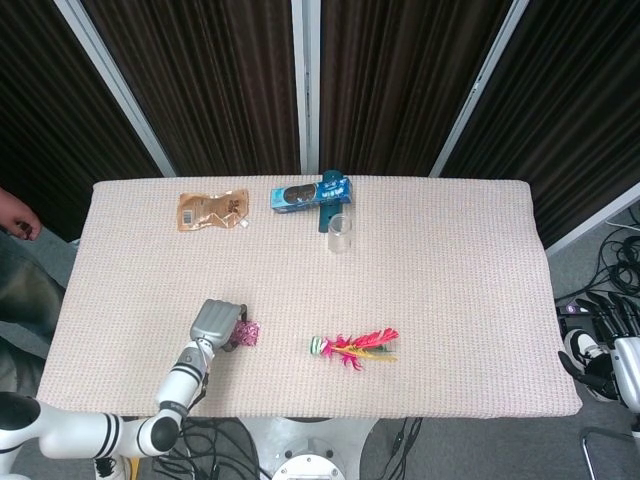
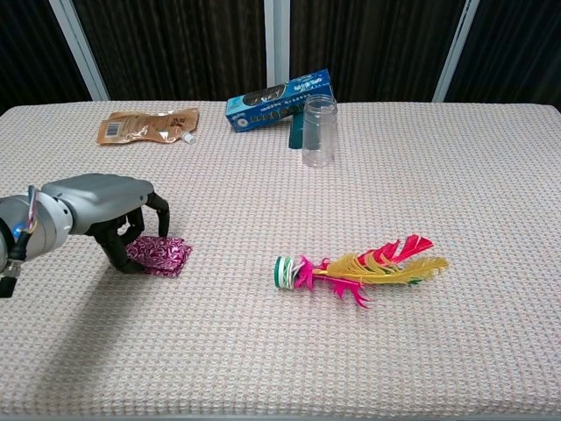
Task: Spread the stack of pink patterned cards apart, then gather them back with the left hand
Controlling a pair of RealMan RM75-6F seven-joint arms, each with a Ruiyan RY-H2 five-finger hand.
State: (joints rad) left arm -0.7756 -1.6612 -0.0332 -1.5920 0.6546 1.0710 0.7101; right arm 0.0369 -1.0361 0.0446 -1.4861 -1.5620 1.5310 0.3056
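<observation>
The pink patterned cards (image 2: 163, 254) lie together in a small pile on the table's front left, also visible from the head view as the cards (image 1: 247, 333). My left hand (image 2: 103, 203) arches over their left part, its dark fingers (image 2: 131, 230) curled down onto the pile and gripping its near edge; the head view shows the same hand (image 1: 217, 321) just left of the cards. My right hand (image 1: 598, 368) hangs off the table's right side, low at the frame edge, too small to read.
A feathered shuttlecock (image 2: 359, 265) lies right of the cards. At the back stand a clear cup (image 2: 319, 131), a blue box (image 2: 279, 98) and a brown pouch (image 2: 146, 125). A person's hand (image 1: 18, 222) shows at the far left.
</observation>
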